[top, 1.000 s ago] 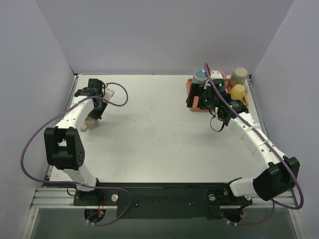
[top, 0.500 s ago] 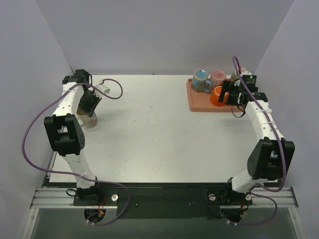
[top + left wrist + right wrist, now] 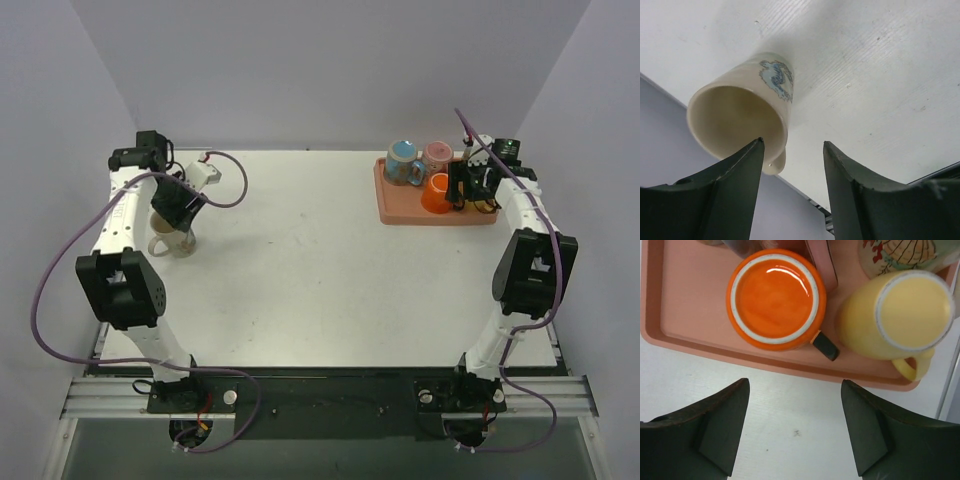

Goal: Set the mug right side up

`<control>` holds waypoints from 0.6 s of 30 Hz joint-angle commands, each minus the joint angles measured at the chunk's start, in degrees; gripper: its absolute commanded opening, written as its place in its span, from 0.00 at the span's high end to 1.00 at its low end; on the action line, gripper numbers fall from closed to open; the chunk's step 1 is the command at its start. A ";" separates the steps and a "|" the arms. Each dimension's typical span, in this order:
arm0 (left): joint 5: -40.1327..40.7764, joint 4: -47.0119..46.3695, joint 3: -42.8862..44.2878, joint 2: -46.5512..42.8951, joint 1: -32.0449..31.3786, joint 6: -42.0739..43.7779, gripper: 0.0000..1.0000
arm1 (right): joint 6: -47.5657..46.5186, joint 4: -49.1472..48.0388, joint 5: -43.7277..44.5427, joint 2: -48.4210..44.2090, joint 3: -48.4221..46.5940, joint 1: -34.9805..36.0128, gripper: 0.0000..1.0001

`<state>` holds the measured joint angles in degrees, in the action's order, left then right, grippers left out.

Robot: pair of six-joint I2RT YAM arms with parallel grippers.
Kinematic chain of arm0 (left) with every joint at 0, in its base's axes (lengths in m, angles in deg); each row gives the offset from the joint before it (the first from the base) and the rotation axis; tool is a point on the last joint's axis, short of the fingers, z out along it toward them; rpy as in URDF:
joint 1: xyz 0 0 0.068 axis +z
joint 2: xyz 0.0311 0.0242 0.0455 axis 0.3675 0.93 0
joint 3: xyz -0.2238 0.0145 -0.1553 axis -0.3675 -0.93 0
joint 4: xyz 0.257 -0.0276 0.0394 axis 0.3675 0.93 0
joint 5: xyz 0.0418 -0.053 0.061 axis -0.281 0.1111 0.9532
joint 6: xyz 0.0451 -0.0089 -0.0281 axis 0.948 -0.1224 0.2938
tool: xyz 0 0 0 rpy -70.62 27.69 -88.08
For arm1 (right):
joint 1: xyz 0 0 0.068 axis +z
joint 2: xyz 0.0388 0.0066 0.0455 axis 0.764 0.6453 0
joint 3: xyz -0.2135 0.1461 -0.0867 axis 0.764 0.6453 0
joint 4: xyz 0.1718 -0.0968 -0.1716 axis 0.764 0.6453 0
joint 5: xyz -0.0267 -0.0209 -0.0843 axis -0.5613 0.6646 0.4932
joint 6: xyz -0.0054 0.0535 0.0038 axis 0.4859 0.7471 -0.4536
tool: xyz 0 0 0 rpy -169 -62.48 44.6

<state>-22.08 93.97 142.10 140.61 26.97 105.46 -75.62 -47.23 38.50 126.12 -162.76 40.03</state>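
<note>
The cream mug (image 3: 737,120) with a blue picture stands on the white table near its left edge, its mouth facing up toward the left wrist camera. In the top view the cream mug (image 3: 167,243) sits just below my left gripper (image 3: 178,222). My left gripper (image 3: 792,146) is open; its left finger (image 3: 735,190) overlaps the mug's rim and handle in that view, and nothing lies between the jaws. My right gripper (image 3: 795,385) is open over bare table beside the pink tray (image 3: 685,315). From above, the right gripper (image 3: 462,190) hangs at the tray's right end.
The pink tray (image 3: 400,212) at the back right holds an orange mug (image 3: 775,297), a yellow mug (image 3: 900,315) and a patterned mug (image 3: 910,252). A blue mug (image 3: 403,160) and a pink mug (image 3: 437,155) stand at its back. The table's left edge runs next to the cream mug.
My left gripper has opened and let go of the cream mug, which now stands mouth up. The right arm has swung from over the tray to its right end, its jaws narrower.
</note>
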 commanded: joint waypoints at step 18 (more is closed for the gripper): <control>-27.17 -13.96 -1.10 -19.50 -4.71 -10.91 0.36 | -31.36 15.25 2.05 13.80 -18.42 0.64 0.59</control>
<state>-43.83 84.84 140.94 120.28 22.16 98.44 -100.88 -35.97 38.06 138.16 -178.06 39.62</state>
